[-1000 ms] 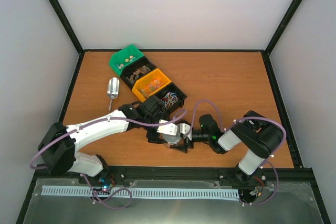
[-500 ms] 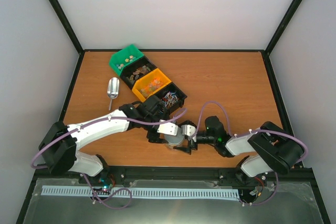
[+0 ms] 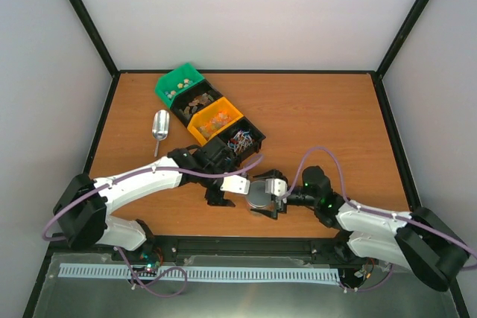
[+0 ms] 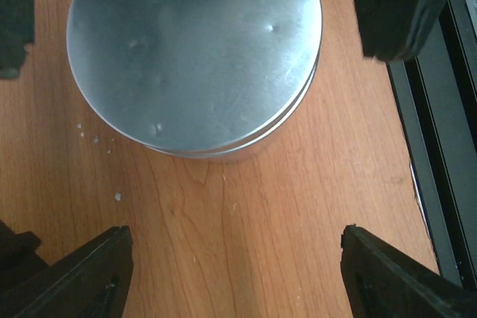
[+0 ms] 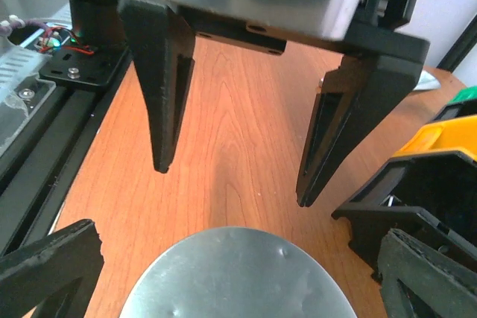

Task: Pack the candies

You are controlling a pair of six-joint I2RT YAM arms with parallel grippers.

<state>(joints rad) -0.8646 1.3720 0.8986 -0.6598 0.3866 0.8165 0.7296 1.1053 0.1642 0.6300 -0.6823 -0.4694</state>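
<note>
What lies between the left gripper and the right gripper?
A round silver metal lid on the table, seen clearest in the left wrist view.

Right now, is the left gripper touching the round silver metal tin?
Apart. The left wrist view shows bare wood between the round silver metal tin and both fingers of the open left gripper.

The left arm [image 3: 141, 180] extends from its base at 8 o'clock of the overhead view toward 2 o'clock. It bends at the wrist [image 3: 212, 158], which turns toward 5 o'clock. The left gripper [image 4: 235, 277] points down at an angle toward the table, its jaws spread wide. The right arm [image 3: 373, 221] lies low and stretched out, extending from 4 o'clock toward 9 o'clock. The right gripper [image 5: 238, 273] faces the left one from its 3 o'clock side, jaws fully apart. The two pairs of fingers are near each other without touching.
</note>
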